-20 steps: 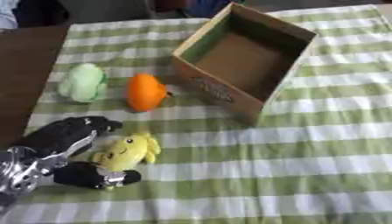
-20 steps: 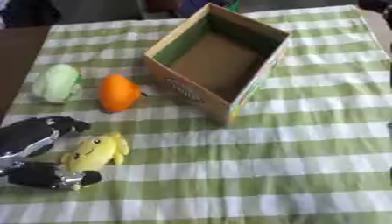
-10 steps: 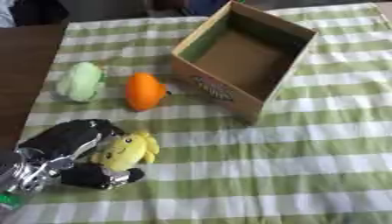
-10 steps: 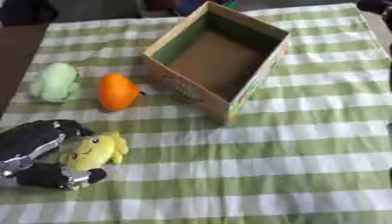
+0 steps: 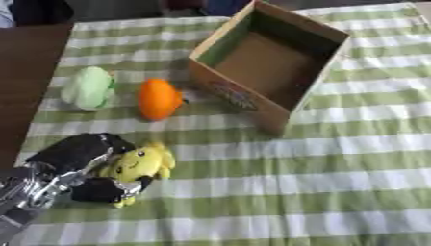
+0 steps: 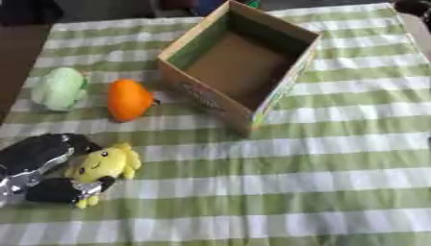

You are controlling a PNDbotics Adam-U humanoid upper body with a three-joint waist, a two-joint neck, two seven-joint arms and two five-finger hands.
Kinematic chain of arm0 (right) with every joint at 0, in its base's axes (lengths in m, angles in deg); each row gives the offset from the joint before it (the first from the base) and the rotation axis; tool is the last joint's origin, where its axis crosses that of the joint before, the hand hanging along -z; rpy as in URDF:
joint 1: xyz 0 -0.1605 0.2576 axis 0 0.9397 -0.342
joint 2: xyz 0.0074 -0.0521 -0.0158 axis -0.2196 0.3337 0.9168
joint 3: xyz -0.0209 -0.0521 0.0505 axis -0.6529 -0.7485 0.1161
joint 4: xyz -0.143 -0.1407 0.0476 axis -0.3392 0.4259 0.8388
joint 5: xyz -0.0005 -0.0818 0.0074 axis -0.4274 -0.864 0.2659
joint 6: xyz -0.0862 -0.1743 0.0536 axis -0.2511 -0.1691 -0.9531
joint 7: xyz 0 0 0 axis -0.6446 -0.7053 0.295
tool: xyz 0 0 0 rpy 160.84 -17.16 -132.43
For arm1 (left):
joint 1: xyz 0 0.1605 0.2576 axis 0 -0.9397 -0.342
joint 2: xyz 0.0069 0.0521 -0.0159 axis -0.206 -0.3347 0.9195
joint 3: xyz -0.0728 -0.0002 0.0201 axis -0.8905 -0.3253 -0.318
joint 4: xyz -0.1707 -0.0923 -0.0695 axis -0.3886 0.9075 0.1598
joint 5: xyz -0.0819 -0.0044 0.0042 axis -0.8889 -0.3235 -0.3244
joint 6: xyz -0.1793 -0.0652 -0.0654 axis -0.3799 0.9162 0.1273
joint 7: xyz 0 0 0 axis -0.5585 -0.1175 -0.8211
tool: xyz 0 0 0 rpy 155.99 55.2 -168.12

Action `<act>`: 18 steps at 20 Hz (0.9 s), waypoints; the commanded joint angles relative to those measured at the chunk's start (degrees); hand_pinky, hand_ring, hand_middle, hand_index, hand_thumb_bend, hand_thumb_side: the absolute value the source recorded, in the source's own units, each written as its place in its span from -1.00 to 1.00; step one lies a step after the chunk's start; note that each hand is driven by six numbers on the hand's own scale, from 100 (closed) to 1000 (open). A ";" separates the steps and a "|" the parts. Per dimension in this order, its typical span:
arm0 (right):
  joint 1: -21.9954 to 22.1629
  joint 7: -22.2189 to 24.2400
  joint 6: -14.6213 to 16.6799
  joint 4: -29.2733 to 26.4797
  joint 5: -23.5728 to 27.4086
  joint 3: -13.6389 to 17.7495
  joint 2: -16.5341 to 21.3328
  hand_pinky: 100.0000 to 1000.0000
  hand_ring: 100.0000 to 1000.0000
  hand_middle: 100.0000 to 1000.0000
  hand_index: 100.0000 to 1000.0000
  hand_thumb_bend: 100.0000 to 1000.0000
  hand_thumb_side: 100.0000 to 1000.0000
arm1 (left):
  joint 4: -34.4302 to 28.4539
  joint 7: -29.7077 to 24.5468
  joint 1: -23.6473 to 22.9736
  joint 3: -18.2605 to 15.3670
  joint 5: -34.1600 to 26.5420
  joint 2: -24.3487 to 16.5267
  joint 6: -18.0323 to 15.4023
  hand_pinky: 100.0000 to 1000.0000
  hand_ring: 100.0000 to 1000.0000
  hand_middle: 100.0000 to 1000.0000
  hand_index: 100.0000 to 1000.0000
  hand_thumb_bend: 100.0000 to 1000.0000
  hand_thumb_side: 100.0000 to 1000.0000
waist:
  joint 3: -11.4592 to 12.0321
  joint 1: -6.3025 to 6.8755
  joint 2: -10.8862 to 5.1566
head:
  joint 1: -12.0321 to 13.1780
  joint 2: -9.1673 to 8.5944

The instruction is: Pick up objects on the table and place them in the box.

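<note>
A yellow plush toy with a face [image 5: 139, 165] lies at the table's near left. My left hand [image 5: 77, 158] is around it, fingers curled over its far side and thumb [image 5: 103, 189] under its near side. An orange plush fruit [image 5: 158, 98] and a pale green plush [image 5: 87, 88] lie further back on the left. The open cardboard box [image 5: 271, 54] stands empty at the back centre. My right hand is out of sight.
A green and white checked cloth [image 5: 320, 182] covers the table. Bare dark wood [image 5: 25, 72] shows at the left edge. Dark shapes sit beyond the far edge.
My left hand has closed in around the yellow plush toy, fingers curling further over it. The other things have not moved.
</note>
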 commanded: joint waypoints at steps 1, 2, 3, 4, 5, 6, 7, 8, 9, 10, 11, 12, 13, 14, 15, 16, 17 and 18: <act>-0.33 0.23 0.07 -1.11 0.02 0.19 0.46 0.45 0.41 -0.02 0.66 -1.00 0.94 | 0.49 -0.33 0.17 -0.09 0.55 -0.66 -0.66 0.28 0.66 0.43 0.74 -0.28 0.71 | -0.05 -0.10 -0.70 | 0.14 -0.37; -0.31 0.25 0.06 -1.11 0.02 0.19 0.44 0.45 0.41 -0.02 0.66 -1.00 0.94 | 0.61 -0.51 0.24 -0.05 0.58 -0.60 -0.85 0.28 0.66 0.42 0.74 -0.28 0.70 | -0.06 -0.10 -0.66 | 0.14 -0.36; -0.31 0.26 0.05 -1.11 0.02 0.20 0.42 0.45 0.41 -0.02 0.66 -1.00 0.94 | 0.67 -0.65 0.32 -0.04 0.56 -0.52 -0.99 0.26 0.64 0.41 0.73 -0.37 0.62 | -0.08 -0.10 -0.63 | 0.15 -0.39; -0.30 0.27 0.05 -1.11 0.02 0.21 0.41 0.45 0.41 -0.02 0.66 -1.00 0.94 | 0.70 -0.75 0.40 -0.04 0.50 -0.44 -1.07 0.24 0.62 0.38 0.72 -0.42 0.59 | -0.09 -0.10 -0.60 | 0.14 -0.41; -0.29 0.27 0.04 -1.11 0.02 0.22 0.40 0.45 0.41 -0.02 0.66 -1.00 0.94 | 0.68 -0.82 0.44 -0.04 0.37 -0.36 -1.09 0.23 0.61 0.36 0.70 -0.48 0.56 | -0.11 -0.10 -0.58 | 0.11 -0.41; -0.28 0.27 0.04 -1.11 0.02 0.23 0.40 0.45 0.41 -0.02 0.66 -1.00 0.94 | 0.66 -0.87 0.48 -0.04 0.22 -0.32 -1.05 0.23 0.61 0.36 0.70 -0.48 0.56 | -0.12 -0.10 -0.57 | 0.09 -0.41; -0.26 0.27 0.02 -1.11 0.02 0.24 0.40 0.45 0.41 -0.02 0.66 -1.00 0.94 | 0.61 -0.88 0.51 -0.05 0.10 -0.28 -1.01 0.20 0.58 0.32 0.66 -0.51 0.52 | -0.12 -0.09 -0.57 | 0.09 -0.40; -0.23 0.26 -0.02 -1.11 0.02 0.25 0.36 0.45 0.41 -0.02 0.66 -1.00 0.94 | 0.52 -0.84 0.56 -0.06 -0.01 -0.20 -0.99 0.20 0.57 0.32 0.64 -0.52 0.50 | -0.12 -0.06 -0.56 | 0.08 -0.39; -0.19 0.25 -0.04 -1.11 0.02 0.26 0.30 0.45 0.41 -0.02 0.66 -1.00 0.94 | 0.45 -0.79 0.62 -0.06 -0.09 -0.13 -0.99 0.19 0.56 0.31 0.62 -0.52 0.50 | -0.12 -0.04 -0.57 | 0.08 -0.42; -0.15 0.26 -0.07 -1.11 0.02 0.27 0.26 0.45 0.41 -0.02 0.66 -1.00 0.94 | 0.41 -0.76 0.68 -0.04 -0.12 -0.08 -1.02 0.17 0.54 0.29 0.60 -0.53 0.49 | -0.12 -0.03 -0.57 | 0.08 -0.44; -0.12 0.27 -0.08 -1.11 0.02 0.28 0.23 0.45 0.41 -0.02 0.66 -1.00 0.94 | 0.41 -0.72 0.75 -0.02 -0.08 -0.02 -1.06 0.16 0.52 0.26 0.57 -0.58 0.45 | -0.12 -0.02 -0.57 | 0.09 -0.47; -0.09 0.27 -0.10 -1.11 0.02 0.29 0.21 0.45 0.41 -0.02 0.66 -1.00 0.94 | 0.42 -0.58 0.80 -0.03 0.07 0.01 -1.09 0.14 0.51 0.24 0.54 -0.67 0.41 | -0.14 -0.02 -0.57 | 0.09 -0.51; -0.07 0.28 -0.11 -1.11 0.02 0.30 0.20 0.45 0.41 -0.02 0.66 -1.00 0.94 | 0.44 -0.40 0.80 -0.02 0.23 0.05 -1.10 0.13 0.49 0.21 0.52 -0.78 0.39 | -0.16 -0.03 -0.57 | 0.08 -0.52; -0.04 0.30 -0.13 -1.11 0.01 0.30 0.19 0.45 0.41 -0.02 0.66 -1.00 0.94 | 0.42 -0.22 0.78 -0.03 0.31 0.09 -1.07 0.12 0.48 0.20 0.50 -0.83 0.38 | -0.18 -0.03 -0.57 | 0.05 -0.52; 0.01 0.30 -0.15 -1.11 -0.01 0.33 0.17 0.45 0.41 -0.02 0.66 -1.00 0.94 | 0.31 0.01 0.77 -0.08 0.31 0.13 -0.98 0.10 0.45 0.16 0.48 -1.00 0.30 | -0.17 -0.03 -0.57 | 0.04 -0.52; 0.05 0.28 -0.19 -1.11 -0.02 0.36 0.14 0.45 0.41 -0.02 0.66 -1.00 0.94 | 0.15 0.26 0.76 -0.16 0.26 0.15 -0.85 0.10 0.44 0.15 0.47 -1.00 0.29 | -0.16 -0.03 -0.57 | 0.02 -0.52; 0.07 0.27 -0.22 -1.11 -0.03 0.37 0.12 0.45 0.41 -0.02 0.66 -1.00 0.94 | -0.01 0.44 0.74 -0.20 0.18 0.14 -0.71 0.07 0.41 0.12 0.44 -1.00 0.20 | -0.16 -0.02 -0.57 | 0.01 -0.52; 0.11 0.29 -0.26 -1.11 -0.03 0.36 0.11 0.45 0.41 -0.02 0.66 -1.00 0.94 | -0.28 0.62 0.76 -0.28 0.00 0.14 -0.59 0.06 0.39 0.10 0.43 -1.00 0.14 | -0.12 -0.02 -0.58 | 0.00 -0.51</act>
